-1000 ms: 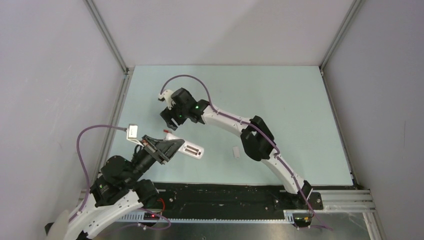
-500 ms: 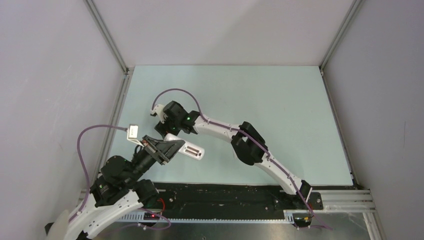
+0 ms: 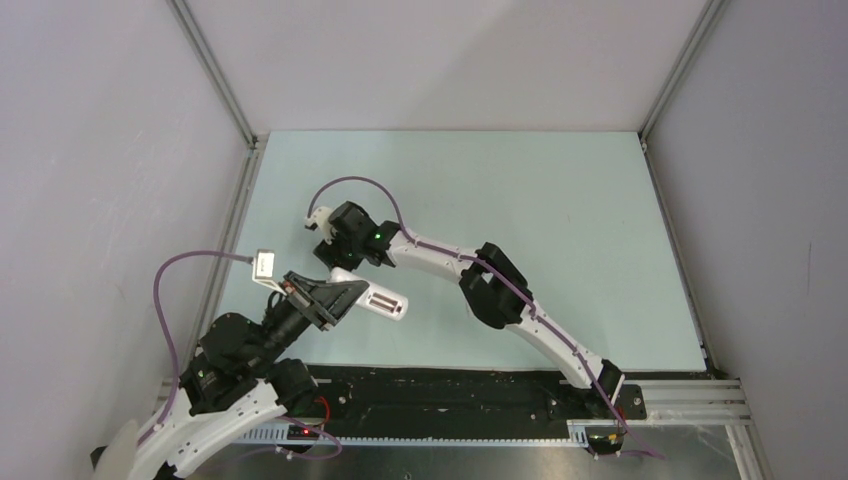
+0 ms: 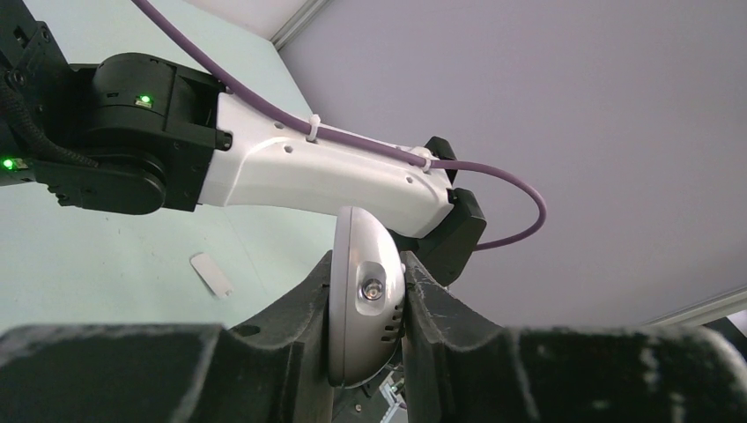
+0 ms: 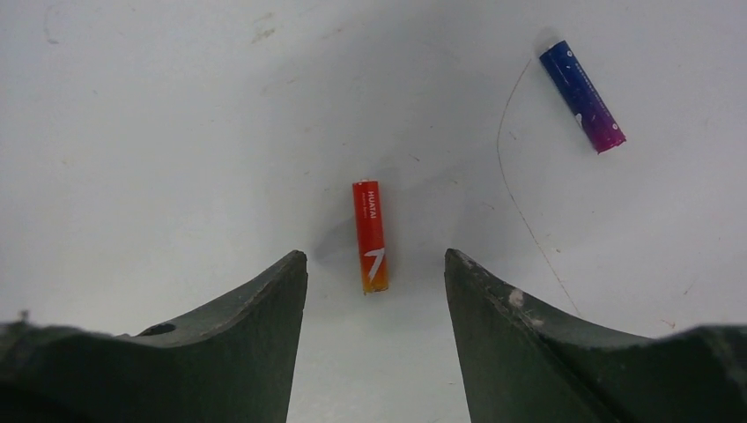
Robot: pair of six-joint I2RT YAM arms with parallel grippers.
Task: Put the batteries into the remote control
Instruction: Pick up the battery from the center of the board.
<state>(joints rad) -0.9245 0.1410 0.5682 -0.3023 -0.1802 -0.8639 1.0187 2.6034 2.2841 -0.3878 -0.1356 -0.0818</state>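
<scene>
My left gripper (image 3: 344, 293) is shut on the white remote control (image 3: 380, 300) and holds it above the table with its battery bay facing up. In the left wrist view the remote's end (image 4: 366, 300) sits clamped between the fingers. My right gripper (image 5: 374, 260) is open, pointing down over the table just beyond the remote (image 3: 328, 258). The red-orange battery (image 5: 370, 235) lies flat on the table, its near end just ahead of the gap between the fingertips. The dark blue battery (image 5: 581, 97) lies farther off to the right. Neither battery shows in the top view.
The small white cover plate (image 4: 211, 274) lies on the pale green table, beyond the remote in the left wrist view. The right arm (image 3: 495, 285) stretches across the table's near middle. The left wall rail (image 3: 232, 215) runs close to both grippers.
The right arm has swung toward the near left and come down over the batteries, then almost stopped. It now covers the cover plate in the top view. The left arm has not moved.
</scene>
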